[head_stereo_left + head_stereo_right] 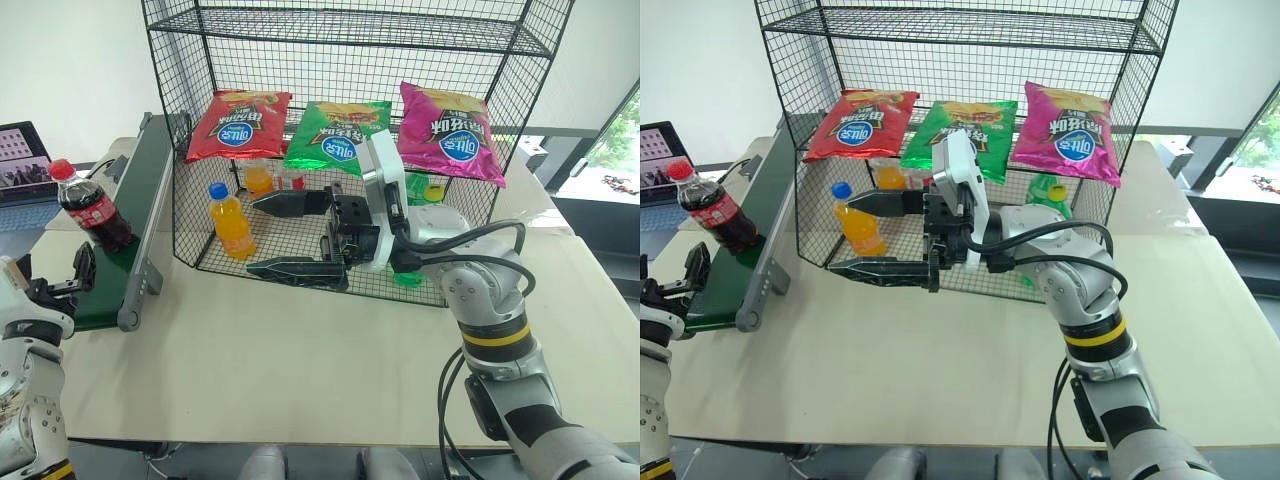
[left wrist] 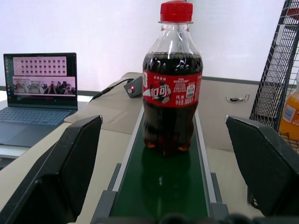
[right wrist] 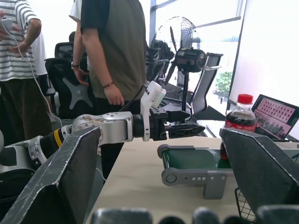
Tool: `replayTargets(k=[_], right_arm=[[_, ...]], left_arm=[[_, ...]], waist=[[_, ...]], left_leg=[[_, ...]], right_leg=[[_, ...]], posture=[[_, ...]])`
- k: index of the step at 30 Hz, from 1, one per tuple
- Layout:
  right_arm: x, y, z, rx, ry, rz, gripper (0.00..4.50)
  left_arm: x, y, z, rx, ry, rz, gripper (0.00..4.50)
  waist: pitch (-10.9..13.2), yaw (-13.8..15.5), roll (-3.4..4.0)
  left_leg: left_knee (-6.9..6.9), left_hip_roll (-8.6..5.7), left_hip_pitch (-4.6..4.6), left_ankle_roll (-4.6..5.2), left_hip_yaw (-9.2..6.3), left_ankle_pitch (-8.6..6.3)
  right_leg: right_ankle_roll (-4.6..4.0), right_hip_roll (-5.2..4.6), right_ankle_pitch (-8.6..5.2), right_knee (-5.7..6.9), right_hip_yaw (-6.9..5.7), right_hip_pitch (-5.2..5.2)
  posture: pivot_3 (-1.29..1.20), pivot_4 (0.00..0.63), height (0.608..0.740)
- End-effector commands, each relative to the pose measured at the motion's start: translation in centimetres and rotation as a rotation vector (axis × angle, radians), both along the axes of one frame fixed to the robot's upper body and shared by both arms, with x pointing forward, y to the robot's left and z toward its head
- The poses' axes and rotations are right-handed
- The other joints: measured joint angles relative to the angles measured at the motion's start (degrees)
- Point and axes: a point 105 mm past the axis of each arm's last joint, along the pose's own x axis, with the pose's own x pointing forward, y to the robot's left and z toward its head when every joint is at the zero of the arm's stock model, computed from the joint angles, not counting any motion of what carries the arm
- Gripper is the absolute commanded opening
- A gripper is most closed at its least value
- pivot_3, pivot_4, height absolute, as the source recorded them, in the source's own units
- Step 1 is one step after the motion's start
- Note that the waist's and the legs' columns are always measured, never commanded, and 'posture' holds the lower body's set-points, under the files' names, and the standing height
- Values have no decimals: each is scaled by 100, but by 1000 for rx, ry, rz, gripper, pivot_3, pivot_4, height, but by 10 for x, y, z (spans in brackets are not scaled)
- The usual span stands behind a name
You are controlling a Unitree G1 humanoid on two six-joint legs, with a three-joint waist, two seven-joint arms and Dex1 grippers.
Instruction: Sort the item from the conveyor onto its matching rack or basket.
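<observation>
While the cola bottle point(image 1: 88, 205) stands upright on the dark green belt of the conveyor point(image 1: 125, 225), the left eye view shows the left gripper point(image 1: 62, 277) at the near rounded end of the belt, cut off partly by the picture's left edge, with free belt between it and the bottle. To the right, the right gripper point(image 1: 295, 236) points left in front of the black wire rack point(image 1: 350, 120), its two fingers spread wide and holding nothing; it covers part of the lower tier, so the green bottle point(image 1: 409, 272) behind it is hard to make out. An orange soda bottle point(image 1: 231, 221) stands inside the rack near the mesh wall, and three chip bags point(image 1: 340, 128) lie on the tier above. From the left wrist view, the bottle is in the middle of the belt, between the grey side rails, and the two black fingers point(image 2: 60, 172) stand far apart on both sides, not touching it. From the right wrist view, the conveyor's end, the left gripper and two persons point(image 3: 112, 51) behind are seen; the bottle's lower part is hidden by a finger.
</observation>
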Motion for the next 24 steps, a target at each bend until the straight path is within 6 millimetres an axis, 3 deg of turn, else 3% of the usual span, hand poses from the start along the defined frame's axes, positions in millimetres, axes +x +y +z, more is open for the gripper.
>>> replayTargets(k=[1,14,19,24], right_arm=[[-7,-2,14,29,-58,8,4493],[-8,-2,13,29,-58,-2,4493],[-9,-1,12,29,-53,1,4500],[-7,-2,10,28,-47,-10,4500]], left_arm=[[-1,1,12,31,-32,-5,4500],[4,7,3,-6,-1,-1,4500],[1,-7,-4,-37,-12,-42,3096],[-10,-14,4,-15,-17,-57,3078]], waist=[[0,-2,0],[0,-5,0],[1,19,2],[1,40,1]], left_leg=[[-1,0,0,0,0,0],[-6,0,0,0,0,0],[-8,-1,1,0,1,0],[-7,-4,0,-2,0,1]], right_leg=[[0,0,0,0,0,-1],[0,0,0,-2,0,-3],[0,-2,0,-3,0,-2],[0,-7,0,-5,-2,1]], posture=[[0,150,738],[0,150,738],[0,150,738],[0,150,738]])
